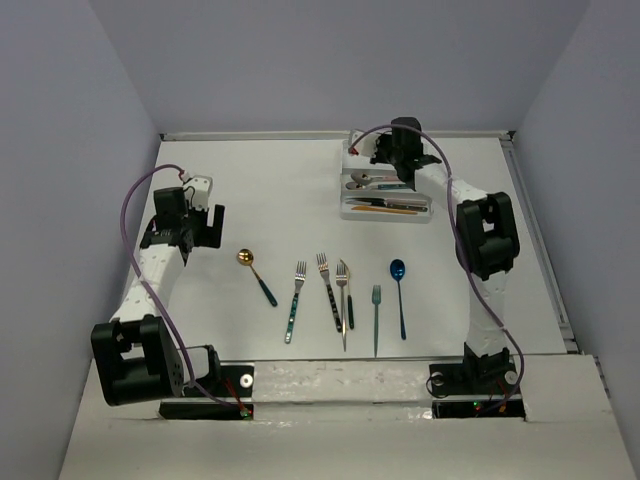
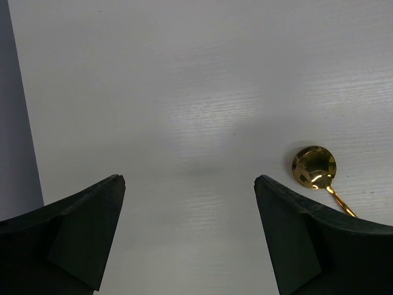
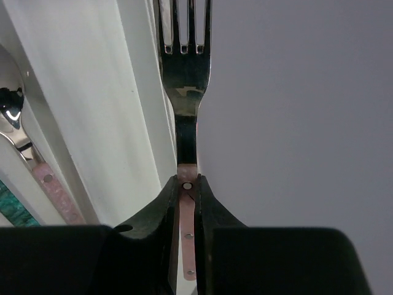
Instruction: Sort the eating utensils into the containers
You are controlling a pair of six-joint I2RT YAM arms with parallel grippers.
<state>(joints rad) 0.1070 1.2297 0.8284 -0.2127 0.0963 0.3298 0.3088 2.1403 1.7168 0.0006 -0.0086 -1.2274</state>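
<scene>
White tray [image 1: 390,216], cutlery [image 1: 385,205] in two nearer compartments; right gripper [image 3: 187,184] tight on pink-handled fork [image 3: 184,74]; left gripper [image 2: 190,184] wide open.

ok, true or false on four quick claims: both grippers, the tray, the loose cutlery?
1. The right gripper is shut on a fork. True.
2. The left gripper holds the gold spoon. False: it is open and holds nothing; the spoon lies on the table beside it.
3. A blue spoon lies on the table. True.
4. The tray is empty. False: it holds several pieces of cutlery.
</scene>
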